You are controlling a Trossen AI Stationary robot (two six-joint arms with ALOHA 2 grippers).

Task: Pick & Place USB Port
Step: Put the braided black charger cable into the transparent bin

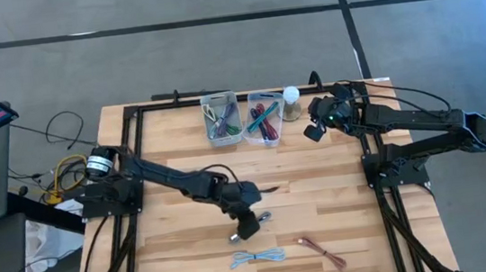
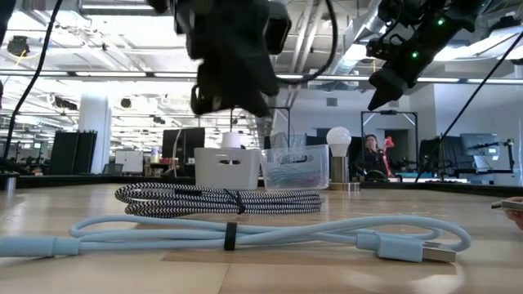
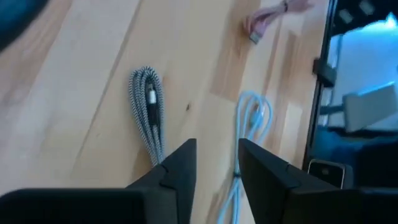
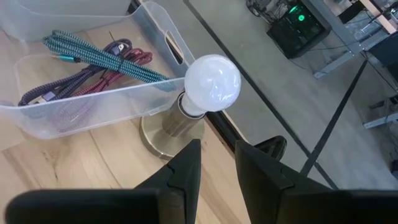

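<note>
Three coiled USB cables lie flat on the wooden table: a black-and-white braided cable (image 3: 148, 112) (image 2: 216, 200), a light blue cable (image 1: 258, 258) (image 3: 252, 121) (image 2: 245, 233) nearer the front edge, and a pink cable (image 1: 320, 253) (image 3: 266, 18) to its right. My left gripper (image 1: 249, 223) (image 3: 214, 149) (image 2: 233, 106) hovers open just above the braided cable, fingers pointing down, touching nothing. My right gripper (image 1: 313, 133) (image 4: 214, 152) hangs open in the air at the far right, to the right of a bulb lamp (image 4: 213, 82).
Two bins at the far edge hold more cables: a white bin (image 1: 221, 118) (image 2: 227, 167) and a clear bin (image 1: 264, 117) (image 4: 93, 87). The bulb lamp (image 1: 291, 102) (image 2: 338, 140) stands beside them. A black frame (image 1: 367, 155) borders the table. Bare wood lies left of the cables.
</note>
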